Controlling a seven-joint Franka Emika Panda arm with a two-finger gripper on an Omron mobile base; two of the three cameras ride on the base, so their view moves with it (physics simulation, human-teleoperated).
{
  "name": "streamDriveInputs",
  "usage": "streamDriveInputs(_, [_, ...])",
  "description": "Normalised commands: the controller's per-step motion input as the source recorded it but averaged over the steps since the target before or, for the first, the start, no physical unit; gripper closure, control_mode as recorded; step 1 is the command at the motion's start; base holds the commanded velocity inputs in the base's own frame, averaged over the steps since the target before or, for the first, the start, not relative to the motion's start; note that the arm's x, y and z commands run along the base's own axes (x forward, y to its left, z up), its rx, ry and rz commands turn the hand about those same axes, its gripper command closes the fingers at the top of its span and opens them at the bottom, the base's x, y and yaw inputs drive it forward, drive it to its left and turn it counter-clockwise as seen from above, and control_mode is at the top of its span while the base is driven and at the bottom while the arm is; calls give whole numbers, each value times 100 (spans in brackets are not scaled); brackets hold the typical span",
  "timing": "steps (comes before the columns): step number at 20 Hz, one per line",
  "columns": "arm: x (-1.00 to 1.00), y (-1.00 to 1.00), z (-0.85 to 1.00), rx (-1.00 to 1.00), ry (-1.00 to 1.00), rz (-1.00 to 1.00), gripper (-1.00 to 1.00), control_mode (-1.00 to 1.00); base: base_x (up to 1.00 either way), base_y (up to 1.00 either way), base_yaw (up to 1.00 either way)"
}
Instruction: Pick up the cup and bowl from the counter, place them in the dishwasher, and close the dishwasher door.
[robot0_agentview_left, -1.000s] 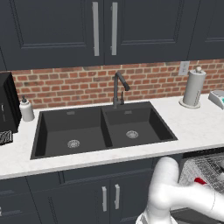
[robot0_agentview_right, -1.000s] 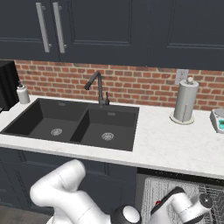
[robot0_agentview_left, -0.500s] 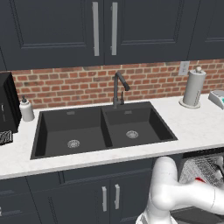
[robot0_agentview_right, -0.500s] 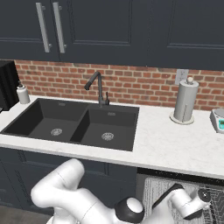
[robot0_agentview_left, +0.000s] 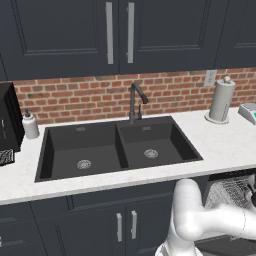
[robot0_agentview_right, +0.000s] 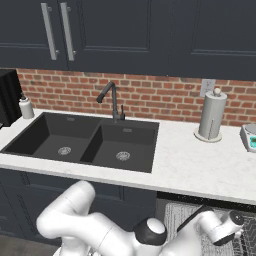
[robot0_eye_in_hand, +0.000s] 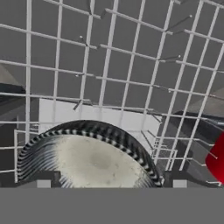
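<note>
In the hand view the bowl (robot0_eye_in_hand: 89, 162), pale grey inside with a dark ribbed rim, lies on the dishwasher's pale wire rack (robot0_eye_in_hand: 113, 65). It sits right under my gripper (robot0_eye_in_hand: 109, 181), whose fingertips (robot0_eye_in_hand: 43, 180) stand wide apart on either side of it, open. The red cup (robot0_eye_in_hand: 217, 159) peeks in at the right edge, also in the rack. From the right base view my hand (robot0_agentview_right: 229, 226) hangs low over the rack (robot0_agentview_right: 175, 215), below the white counter (robot0_agentview_right: 190, 165). The rack (robot0_agentview_left: 227, 192) also shows beside my arm. The dishwasher door is hidden.
A black double sink (robot0_agentview_left: 117, 147) with a faucet (robot0_agentview_left: 135, 102) fills the counter's middle. A paper-towel roll (robot0_agentview_right: 211, 116) and a small scale (robot0_agentview_right: 248, 137) stand at the right, a white soap bottle (robot0_agentview_left: 30, 125) and a black appliance (robot0_agentview_left: 7, 120) at the left.
My hand has crept a little upward over the rack, and the forearm has swung slightly with it. The red speck seen beside the arm earlier is now covered.
</note>
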Motion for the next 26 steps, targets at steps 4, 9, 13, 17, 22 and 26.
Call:
streamDriveInputs(4, [-43,-28,11,10,-2,-2,-100,-100,0,0,0])
streamDriveInputs(9, [-92,-29,63,13,-3,-3,-100,-100,0,0,0])
streamDriveInputs(13, [-100,-11,50,12,0,-8,-100,-100,0,0,0])
streamDriveInputs(17, [-92,0,27,9,3,-12,-100,-100,0,0,0])
streamDriveInputs(22, [-47,2,8,7,20,-13,-100,-100,0,0,0])
streamDriveInputs(26, [-31,9,-4,8,31,-13,-100,-100,0,0,0])
